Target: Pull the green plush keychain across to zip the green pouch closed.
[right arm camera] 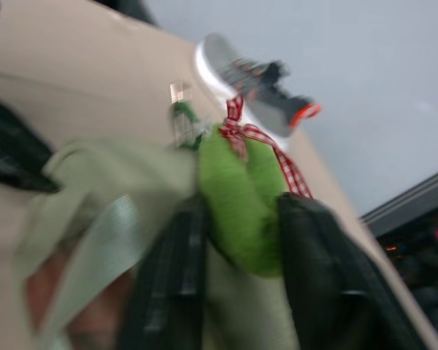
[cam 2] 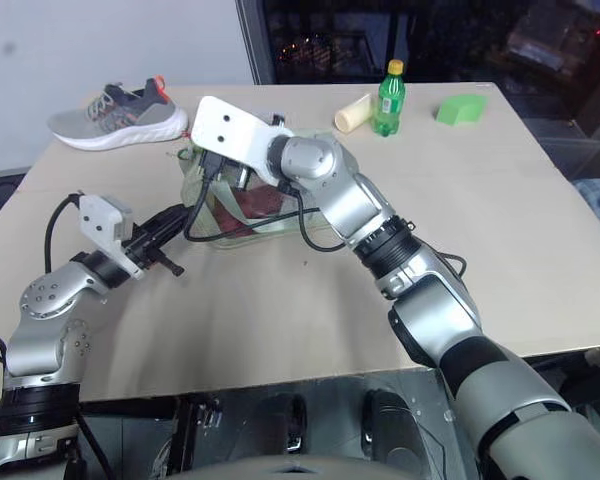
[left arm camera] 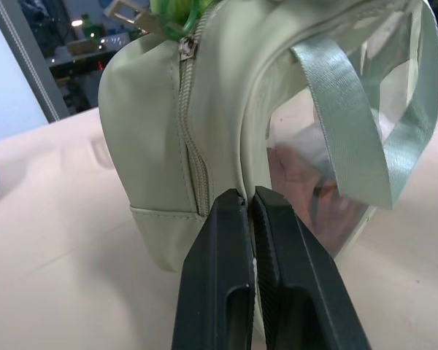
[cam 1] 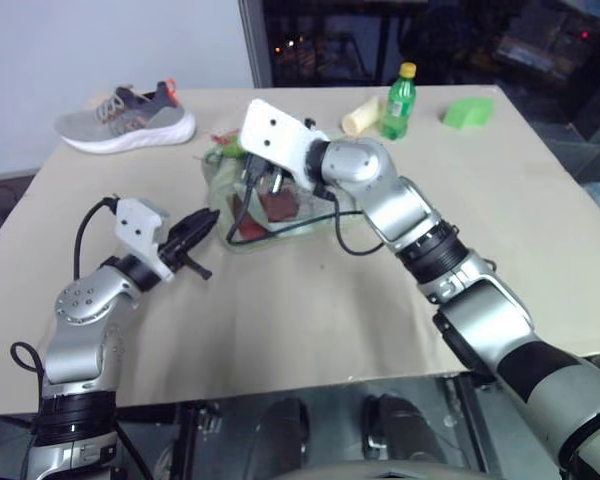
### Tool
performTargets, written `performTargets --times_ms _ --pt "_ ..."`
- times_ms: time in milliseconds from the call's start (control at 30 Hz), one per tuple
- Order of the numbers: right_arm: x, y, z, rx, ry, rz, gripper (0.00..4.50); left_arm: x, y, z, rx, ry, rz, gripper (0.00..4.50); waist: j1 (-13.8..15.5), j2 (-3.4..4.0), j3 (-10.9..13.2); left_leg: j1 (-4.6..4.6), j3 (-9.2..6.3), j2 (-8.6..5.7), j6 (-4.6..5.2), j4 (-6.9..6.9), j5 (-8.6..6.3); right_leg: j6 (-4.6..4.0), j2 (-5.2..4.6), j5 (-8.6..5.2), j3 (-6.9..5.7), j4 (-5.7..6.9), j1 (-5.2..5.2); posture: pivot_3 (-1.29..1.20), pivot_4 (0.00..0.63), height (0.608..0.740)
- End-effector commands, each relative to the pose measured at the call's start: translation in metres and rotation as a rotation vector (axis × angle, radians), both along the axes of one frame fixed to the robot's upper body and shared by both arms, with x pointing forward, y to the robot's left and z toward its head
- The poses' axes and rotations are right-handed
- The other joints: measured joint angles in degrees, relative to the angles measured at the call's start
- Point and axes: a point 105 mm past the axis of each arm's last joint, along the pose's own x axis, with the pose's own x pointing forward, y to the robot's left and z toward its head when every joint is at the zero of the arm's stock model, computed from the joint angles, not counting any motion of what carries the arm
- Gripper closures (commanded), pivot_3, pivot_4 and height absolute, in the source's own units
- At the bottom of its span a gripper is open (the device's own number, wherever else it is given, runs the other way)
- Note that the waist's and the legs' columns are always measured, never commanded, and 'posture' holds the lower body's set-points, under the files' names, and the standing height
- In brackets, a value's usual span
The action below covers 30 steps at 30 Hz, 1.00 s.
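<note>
**Pouch pinned at one end, plush ring gripped at the top**

While the left gripper (left arm camera: 250, 211) has its two black fingers pressed together on the near end of the green pouch (left arm camera: 160, 138), pinching the fabric edge just beside the zipper seam, the right gripper (right arm camera: 241, 219) reaches over the top of the bag with its fingers closed on either side of the green plush keychain (right arm camera: 241, 197). That fuzzy lime ring sits between the two dark fingers, touching both, with a red-and-white checked ribbon (right arm camera: 266, 142) tied at its top and a small metal clip just beside it.

Standing upright near the middle of the tan table (cam 1: 310, 320), the pouch has its clear plastic side facing the robot and a pale strap handle (left arm camera: 350, 117) looped over that side. Through the clear panel a dark red shape (cam 1: 277, 205) shows inside the bag; what it is cannot be told. Black cable from the right wrist hangs in front of the panel.

Along the far edge of the table lie a grey sneaker with orange trim (cam 1: 125, 118) at the left, then a green bottle with a yellow cap (cam 1: 398, 102) standing upright with a cream-coloured roll (cam 1: 358, 118) just beside it, and a bright green wedge block (cam 1: 467, 111) near the right corner.
</note>
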Motion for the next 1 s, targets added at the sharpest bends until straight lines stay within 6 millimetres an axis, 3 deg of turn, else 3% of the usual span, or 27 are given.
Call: performTargets --times_ms 33,200,600,800,1000 --pt "-0.003 -0.001 0.029 0.061 -0.09 -0.003 4.46 -0.003 -0.002 0.012 0.015 -0.054 0.002 4.5 -0.5 -0.18 -0.3 0.03 0.0 0.0 0.08 0.01 -0.05 -0.01 0.0 0.01 0.01 0.01 0.01 0.0 0.0 0.74" --pt "-0.009 -0.007 0.042 0.108 -0.108 -0.005 4.46 -0.003 0.0 0.006 0.016 -0.036 0.024 4.5 -1.0 -0.32 -0.8 0.3 -0.12 0.09 0.03 0.01 -0.2 -0.07 0.05 0.03 -0.06 0.06 0.22 0.0 0.0 0.74" --pt "-0.004 -0.022 0.036 0.103 -0.105 -0.061 4.46 0.0 0.007 0.004 0.009 -0.015 0.068 4.5 -1.0 -0.36 -1.3 0.29 -0.09 0.07 0.04 0.02 -0.07 -0.08 0.05 0.04 -0.02 0.08 0.22 0.0 0.0 0.74" --pt "0.011 -0.051 0.048 0.14 -0.136 -0.17 4.46 0.0 0.018 -0.014 0.03 0.055 0.121 4.5 -1.0 -0.37 -1.4 0.29 -0.09 0.07 0.04 0.02 -0.06 -0.09 0.05 0.04 -0.02 0.09 0.22 0.0 0.0 0.74" --pt "0.044 -0.107 0.048 0.159 -0.151 -0.386 4.46 0.001 0.023 -0.019 0.018 0.077 0.159 4.5 -1.0 -0.34 -1.6 0.29 -0.09 0.05 0.02 0.04 -0.05 -0.09 0.05 0.05 -0.01 0.1 0.23 0.0 0.0 0.74"
